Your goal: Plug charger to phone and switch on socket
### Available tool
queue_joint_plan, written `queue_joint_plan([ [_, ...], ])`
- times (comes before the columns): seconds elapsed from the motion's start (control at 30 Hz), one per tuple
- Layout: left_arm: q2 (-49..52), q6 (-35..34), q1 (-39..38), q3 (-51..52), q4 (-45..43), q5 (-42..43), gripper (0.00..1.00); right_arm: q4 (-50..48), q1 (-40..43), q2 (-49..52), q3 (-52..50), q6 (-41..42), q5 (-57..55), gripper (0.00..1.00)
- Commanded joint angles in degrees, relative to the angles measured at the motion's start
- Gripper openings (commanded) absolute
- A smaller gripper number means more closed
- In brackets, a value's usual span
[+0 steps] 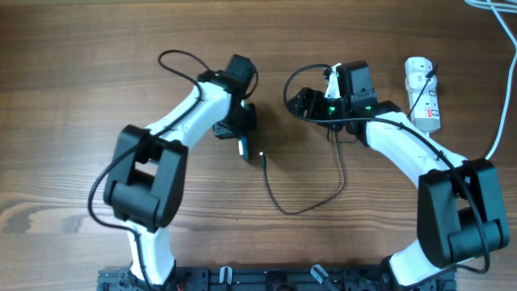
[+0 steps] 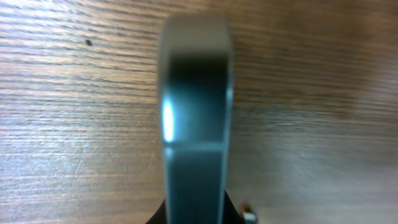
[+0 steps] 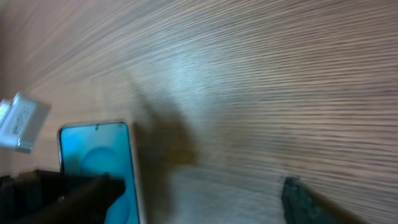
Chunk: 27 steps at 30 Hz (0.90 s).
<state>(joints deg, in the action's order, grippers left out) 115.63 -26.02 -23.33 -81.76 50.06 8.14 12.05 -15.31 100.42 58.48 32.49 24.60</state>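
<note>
The phone (image 3: 96, 167), with its teal screen, is held off the table in my left gripper, at the lower left of the right wrist view. In the overhead view it is partly hidden under my left gripper. My right gripper (image 3: 186, 199) is open; its left finger overlaps the phone's screen and its right finger is over bare wood. It shows in the overhead view (image 1: 309, 103) at centre back. The charger (image 1: 283, 206) loops across the table, and its connector end (image 1: 262, 157) lies just right of my left gripper (image 1: 243, 148). That gripper's fingers (image 2: 196, 124) are shut on the phone. The socket (image 1: 422, 94) lies at back right.
A thick white cord (image 1: 502, 89) runs from the socket area along the right edge. A small white tag-like piece (image 3: 18, 122) lies beside the phone's far end. Wooden tabletop (image 1: 81, 97) spreads to the left and front.
</note>
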Motion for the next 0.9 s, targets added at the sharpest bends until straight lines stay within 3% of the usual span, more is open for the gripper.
queue_joint_plan([
  [0.0, -9.53, 0.42, 6.38, 0.00, -0.85, 10.10, 0.04, 1.90, -0.92, 0.50, -0.02, -1.11, 6.78, 0.65],
  [0.17, -13.11, 3.41, 17.07, 0.00, -2.14, 24.57, 0.04, 10.23, -4.13, 0.50, 1.25, -7.89, 5.44, 0.62],
  [0.33, -12.48, 15.85, 27.87, 0.17, -1.53, 43.98, 0.04, 28.48, -7.80, 0.50, 11.78, -13.94, -2.89, 0.62],
  [0.47, -12.44, 19.12, 33.38, 2.69, -2.56, 47.84, 0.04, 38.12, -13.53, 0.50, 18.80, -15.15, -10.49, 0.64],
  [0.67, -12.44, 20.00, 38.01, 12.76, -13.66, 55.82, 0.04, 39.58, -21.94, 1.49, 18.82, -12.94, -15.10, 0.65],
  [0.87, -12.44, 19.82, 39.63, 18.08, -19.69, 56.63, 0.04, 39.54, -28.20, 4.83, 18.78, -9.75, -21.11, 0.59],
])
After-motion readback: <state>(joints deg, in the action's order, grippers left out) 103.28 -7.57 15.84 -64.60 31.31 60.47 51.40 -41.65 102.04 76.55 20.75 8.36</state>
